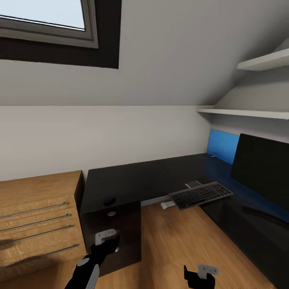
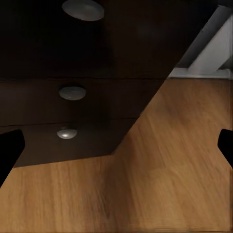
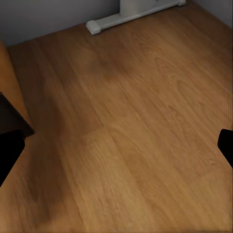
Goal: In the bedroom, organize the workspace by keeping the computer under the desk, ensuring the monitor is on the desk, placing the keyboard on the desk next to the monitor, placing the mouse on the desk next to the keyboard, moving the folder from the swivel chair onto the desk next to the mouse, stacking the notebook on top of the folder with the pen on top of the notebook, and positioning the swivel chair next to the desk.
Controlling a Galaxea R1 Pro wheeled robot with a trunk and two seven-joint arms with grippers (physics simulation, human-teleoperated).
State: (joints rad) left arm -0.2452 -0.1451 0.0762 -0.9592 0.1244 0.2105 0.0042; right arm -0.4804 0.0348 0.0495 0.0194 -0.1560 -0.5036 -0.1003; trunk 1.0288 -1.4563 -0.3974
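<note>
Sloped grey attic walls close over a wood plank floor (image 3: 136, 136), and both arms hang low with nothing held. Left gripper (image 1: 106, 237) sits before the drawer unit (image 2: 73, 63) of the desk (image 1: 132, 178), fingers spread; right gripper (image 1: 200, 275) over bare floor, likewise spread. Outward: the mouse (image 1: 109, 200) on the desk corner, the keyboard (image 1: 200, 194) overhanging its inner edge — a brushing arm could tip it off — then the monitor (image 1: 261, 168) and blue panel (image 1: 222, 145).

No readable text anywhere, keyboard (image 1: 200, 194) at the desk (image 1: 128, 180) edge with key legends too blurred, monitor (image 1: 261, 168) screen blank black
</note>
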